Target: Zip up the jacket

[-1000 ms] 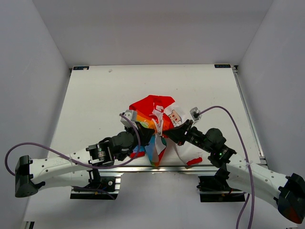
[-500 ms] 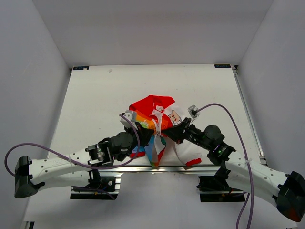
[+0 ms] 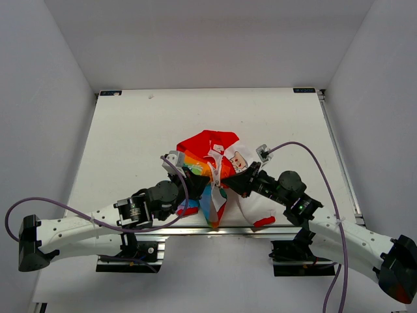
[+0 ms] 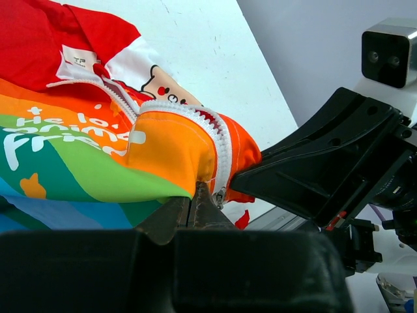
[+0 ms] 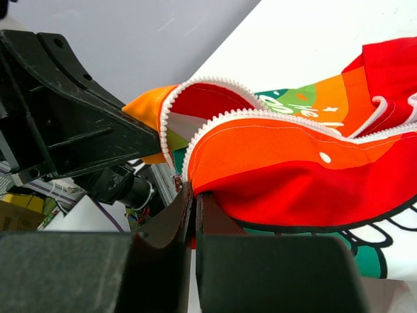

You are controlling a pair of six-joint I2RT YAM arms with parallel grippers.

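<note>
The jacket (image 3: 212,163) lies bunched on the table (image 3: 130,130), just toward 6 o'clock from its middle. Its red hood (image 3: 207,141) is at the 12 o'clock end and its rainbow hem toward the arms.

The left gripper (image 3: 194,184) reaches in from 8 o'clock. It is pinched fully closed on the orange hem corner beside one row of zipper teeth (image 4: 220,147). The right gripper (image 3: 229,183) comes from 4 o'clock, likewise clamped tight on the red-orange edge of the facing panel.

Each arm seems to hold one side of the opening so the two bottom ends can be brought together and the zip started.

White lettering (image 4: 45,127) on the stripes looks like "Hello" above "Frie…", partly folded. The collar label (image 4: 79,60) is too small to read.
</note>
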